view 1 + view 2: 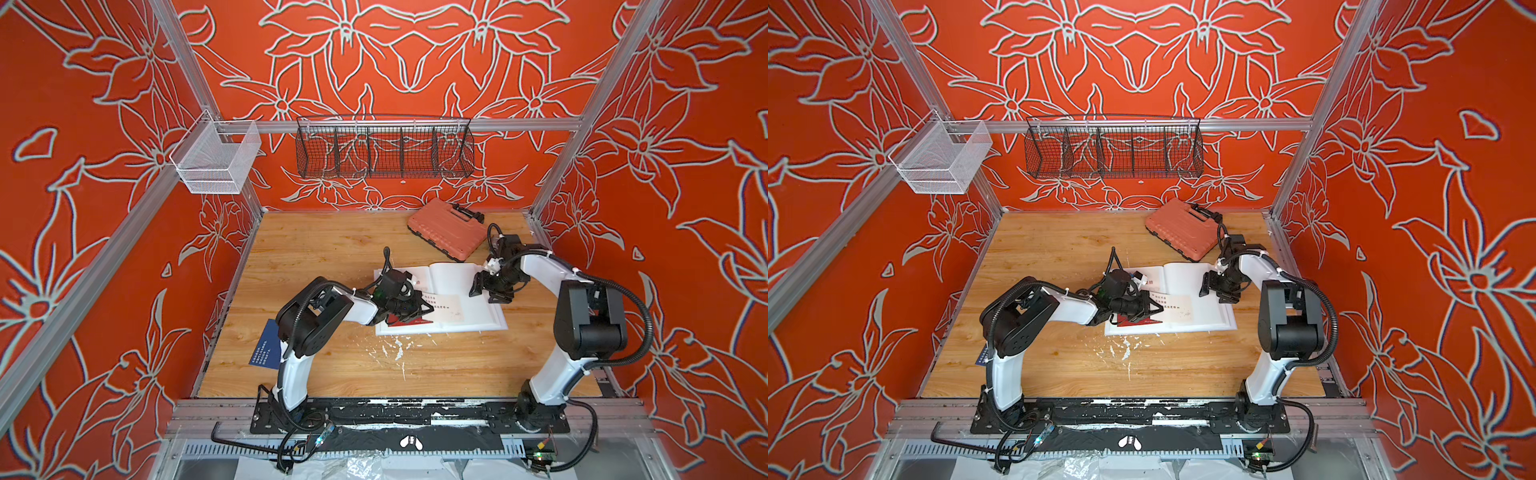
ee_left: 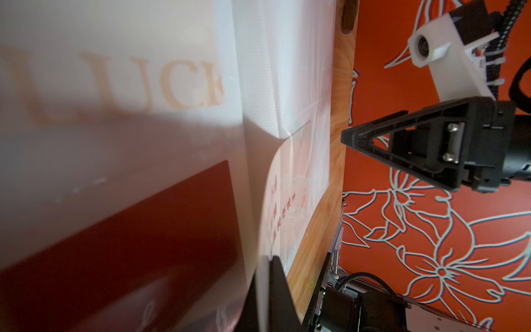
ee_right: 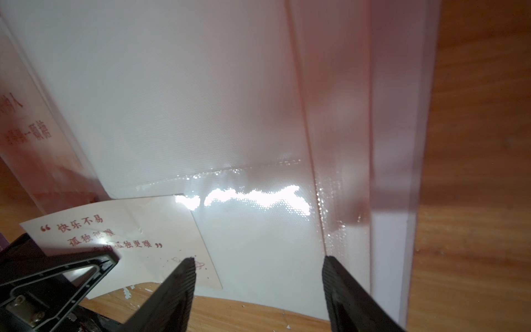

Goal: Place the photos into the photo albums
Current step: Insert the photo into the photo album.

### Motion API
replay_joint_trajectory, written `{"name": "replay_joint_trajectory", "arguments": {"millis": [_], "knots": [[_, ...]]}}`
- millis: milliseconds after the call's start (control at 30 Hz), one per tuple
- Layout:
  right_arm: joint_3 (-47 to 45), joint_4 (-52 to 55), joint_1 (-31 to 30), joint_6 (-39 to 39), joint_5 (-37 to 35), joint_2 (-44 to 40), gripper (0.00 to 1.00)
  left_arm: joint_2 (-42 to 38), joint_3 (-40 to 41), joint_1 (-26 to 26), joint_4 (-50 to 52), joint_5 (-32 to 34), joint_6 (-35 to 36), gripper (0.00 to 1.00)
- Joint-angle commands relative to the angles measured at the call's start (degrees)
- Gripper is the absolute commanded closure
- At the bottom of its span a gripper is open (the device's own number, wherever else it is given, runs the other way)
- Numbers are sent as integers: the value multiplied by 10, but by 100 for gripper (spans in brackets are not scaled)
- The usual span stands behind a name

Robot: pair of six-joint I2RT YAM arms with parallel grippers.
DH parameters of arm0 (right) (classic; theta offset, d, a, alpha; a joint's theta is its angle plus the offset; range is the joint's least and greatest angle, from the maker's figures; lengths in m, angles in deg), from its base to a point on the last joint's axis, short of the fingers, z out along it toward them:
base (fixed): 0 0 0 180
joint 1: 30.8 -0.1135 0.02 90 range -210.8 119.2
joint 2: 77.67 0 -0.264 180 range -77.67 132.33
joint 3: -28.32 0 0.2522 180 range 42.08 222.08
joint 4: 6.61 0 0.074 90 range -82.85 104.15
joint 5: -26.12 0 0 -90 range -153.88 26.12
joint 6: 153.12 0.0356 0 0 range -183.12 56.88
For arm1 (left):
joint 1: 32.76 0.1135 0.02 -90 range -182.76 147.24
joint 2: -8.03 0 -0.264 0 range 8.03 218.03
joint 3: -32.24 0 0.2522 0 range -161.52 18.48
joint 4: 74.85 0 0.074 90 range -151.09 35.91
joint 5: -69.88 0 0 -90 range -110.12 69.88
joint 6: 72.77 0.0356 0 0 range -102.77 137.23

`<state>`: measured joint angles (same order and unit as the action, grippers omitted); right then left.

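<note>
The white photo album lies open mid-table. A dark red photo sits in its left page, near the front. My left gripper is shut on the left edge of a white photo with Chinese text. That photo rests half on the right page. My right gripper hangs open over the right page, holding nothing. A navy photo lies on the table by the left arm's base.
An orange ribbed case lies at the back right, close behind the right wrist. A black wire basket hangs on the rear rail and a white mesh basket on the left rail. White flecks mark the wood in front of the album.
</note>
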<state>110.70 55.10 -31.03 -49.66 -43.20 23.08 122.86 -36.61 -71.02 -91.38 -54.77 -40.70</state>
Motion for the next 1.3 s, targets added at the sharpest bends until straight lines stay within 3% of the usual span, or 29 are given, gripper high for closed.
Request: {"name": "replay_joint_trajectory", "arguments": {"millis": [0, 133, 233, 400, 533, 733, 1267], "knots": [[-12, -5, 1, 11, 5, -6, 27, 17, -15, -9, 19, -3, 3, 100], [-11, -6, 1, 9, 4, -6, 27, 26, -14, -13, 10, -3, -7, 98], [-10, -5, 1, 8, 5, -7, 27, 18, -3, -14, 5, 9, -11, 91], [-6, -2, 1, 5, 2, -10, 27, -12, 11, -16, 32, 33, -1, 60], [-5, -1, 1, 4, 1, -13, 27, -50, 17, -16, 89, 60, 29, 45], [-3, -3, 1, 3, -1, -13, 27, -63, -26, -16, 198, 64, 75, 42], [-9, -6, 2, 2, -14, -16, 26, -13, -158, -34, 367, 65, 129, 38]]}}
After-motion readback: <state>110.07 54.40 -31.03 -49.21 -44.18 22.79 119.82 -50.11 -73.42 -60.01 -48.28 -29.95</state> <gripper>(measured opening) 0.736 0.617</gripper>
